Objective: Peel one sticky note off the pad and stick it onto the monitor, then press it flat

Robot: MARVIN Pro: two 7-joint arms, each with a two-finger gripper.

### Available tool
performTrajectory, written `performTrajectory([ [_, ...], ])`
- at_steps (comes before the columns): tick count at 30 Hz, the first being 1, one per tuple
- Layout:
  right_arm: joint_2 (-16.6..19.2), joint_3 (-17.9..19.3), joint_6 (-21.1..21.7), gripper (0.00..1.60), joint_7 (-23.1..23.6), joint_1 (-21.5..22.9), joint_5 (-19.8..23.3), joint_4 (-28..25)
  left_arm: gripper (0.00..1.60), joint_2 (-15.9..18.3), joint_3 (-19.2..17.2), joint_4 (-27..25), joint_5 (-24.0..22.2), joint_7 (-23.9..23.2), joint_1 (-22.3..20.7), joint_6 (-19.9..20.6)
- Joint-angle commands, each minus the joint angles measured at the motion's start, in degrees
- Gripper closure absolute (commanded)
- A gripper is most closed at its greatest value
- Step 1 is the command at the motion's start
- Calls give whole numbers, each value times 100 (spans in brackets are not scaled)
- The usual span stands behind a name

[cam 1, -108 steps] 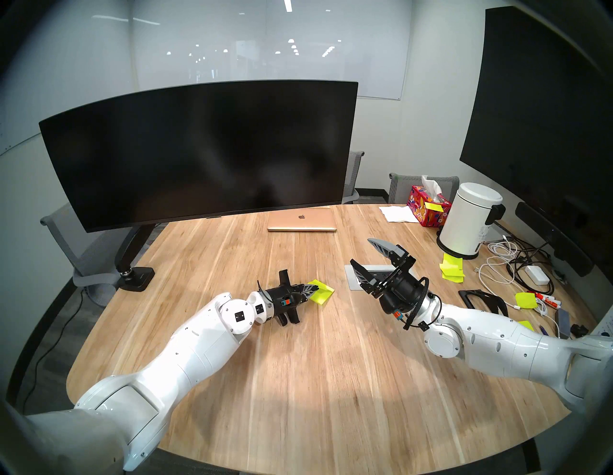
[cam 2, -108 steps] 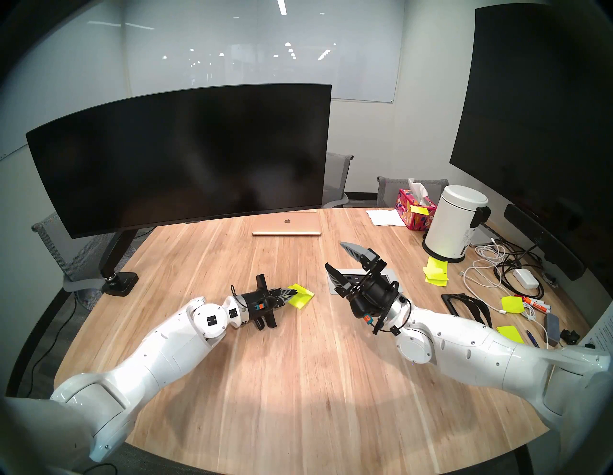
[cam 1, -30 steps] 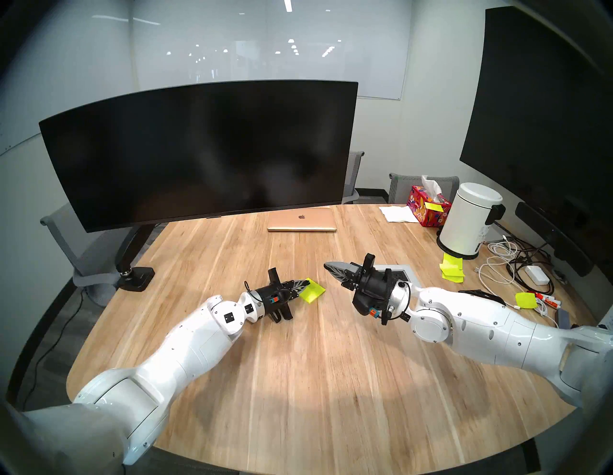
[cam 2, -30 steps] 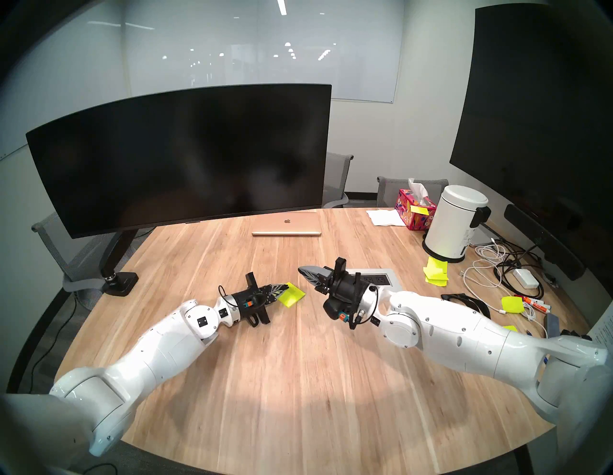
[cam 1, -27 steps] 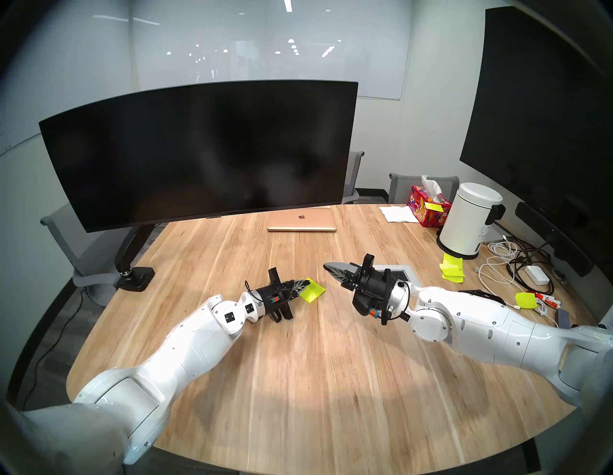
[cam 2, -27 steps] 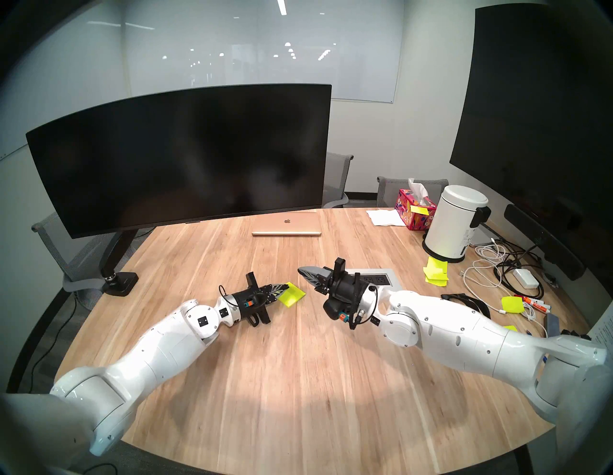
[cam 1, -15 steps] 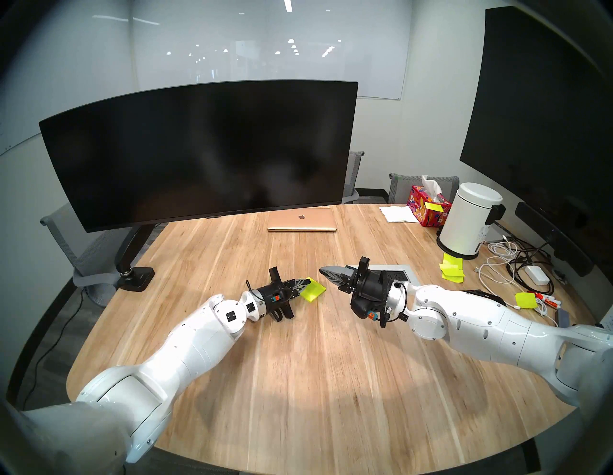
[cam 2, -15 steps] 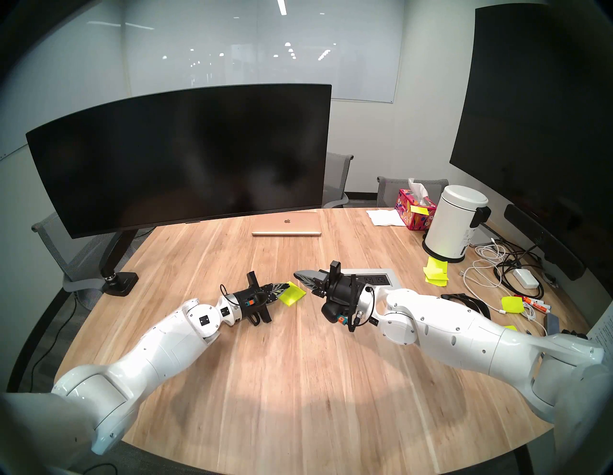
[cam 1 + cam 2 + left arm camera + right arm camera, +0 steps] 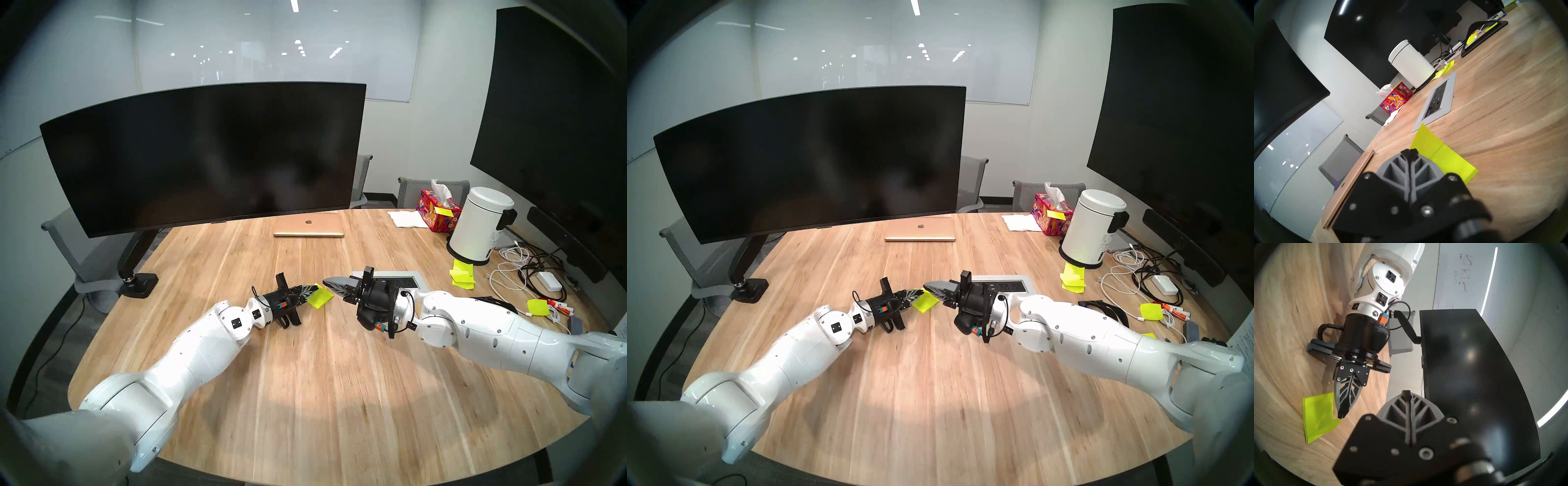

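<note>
The neon yellow-green pad (image 9: 321, 299) lies mid-table and also shows in the head stereo right view (image 9: 926, 302). My left gripper (image 9: 315, 288) is shut on a corner of the top sticky note (image 9: 1424, 141), which is lifted and bent up off the pad (image 9: 1456, 167). My right gripper (image 9: 325, 281) is shut and empty, its tip well above the pad, higher than the left fingertips. In the right wrist view the left gripper (image 9: 1341, 415) pinches at the pad (image 9: 1316, 416). The monitor (image 9: 203, 152) stands behind, dark and bare.
A gold laptop (image 9: 308, 225) lies under the monitor's right end. A grey socket panel (image 9: 402, 280) sits under my right wrist. At the right are a white bin (image 9: 478, 227), a tissue box (image 9: 437, 210), a heap of notes (image 9: 461, 276), cables (image 9: 529, 271) and a wall screen (image 9: 559, 118).
My right gripper, open 3.6 s ago, has shut, turned and moved left until its tip is over the pad. My left gripper dragged the pad slightly left earlier and now holds still.
</note>
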Motion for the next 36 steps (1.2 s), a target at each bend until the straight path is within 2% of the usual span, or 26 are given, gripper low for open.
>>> performTrajectory([
  [1, -38, 20, -156, 160, 99, 164, -36, 124, 160, -5, 51, 77, 42, -13, 79, 30],
  [36, -680, 48, -542, 160, 39, 276, -377, 1234, 160, -128, 88, 253, 32, -16, -52, 21],
])
